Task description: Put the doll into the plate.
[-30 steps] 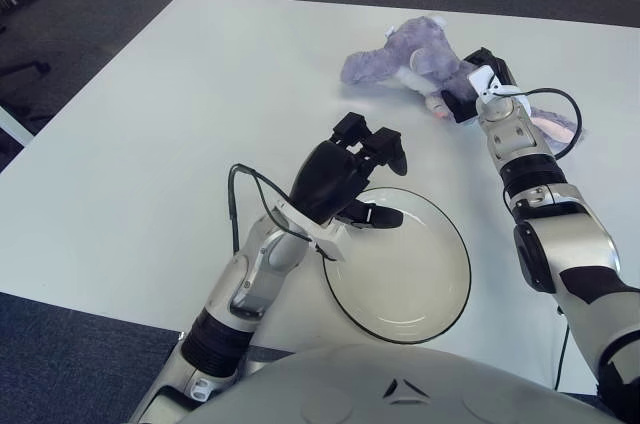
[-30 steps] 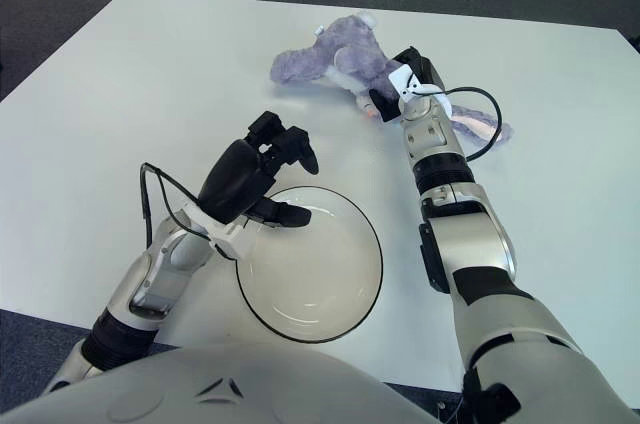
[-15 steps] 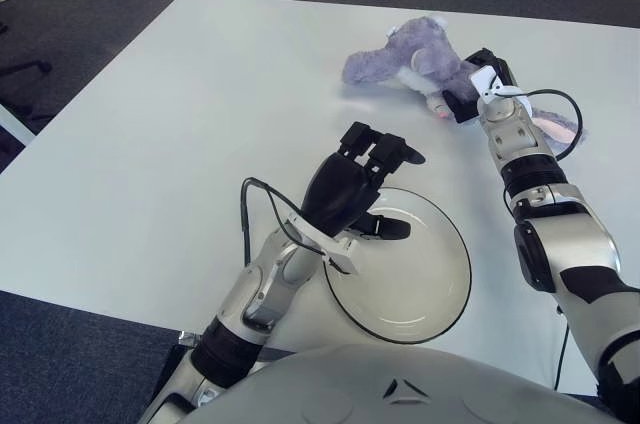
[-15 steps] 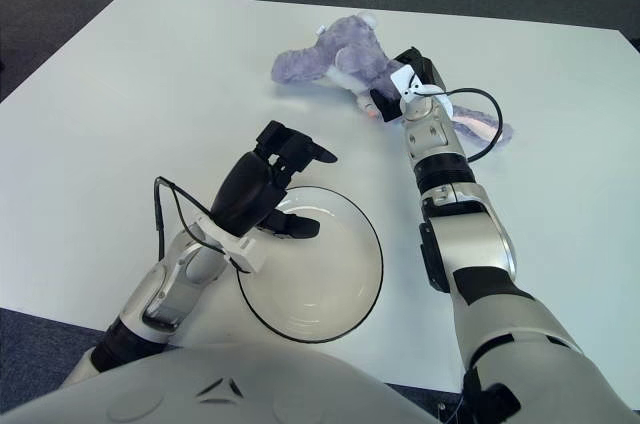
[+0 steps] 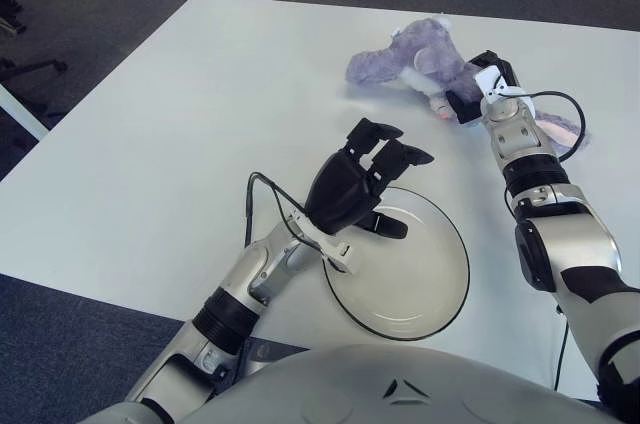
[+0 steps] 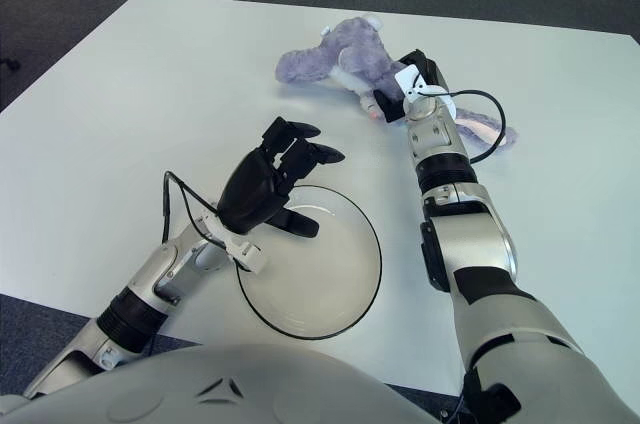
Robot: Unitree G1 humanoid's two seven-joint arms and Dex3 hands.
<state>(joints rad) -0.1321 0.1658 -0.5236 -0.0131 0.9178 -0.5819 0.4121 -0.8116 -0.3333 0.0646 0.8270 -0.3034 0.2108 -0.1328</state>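
while right hand (image 5: 470,96) grips doll (image 5: 415,62), left hand (image 5: 360,184) spread open over plate (image 5: 415,289)

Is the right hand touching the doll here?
Touching. In the left eye view the right hand presses against the purple doll, its dark fingers overlapping the plush with no gap showing.

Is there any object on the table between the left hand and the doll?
No. In the left eye view, only bare white table lies between the left hand, open over the plate's rim, and the doll, which the right hand touches.
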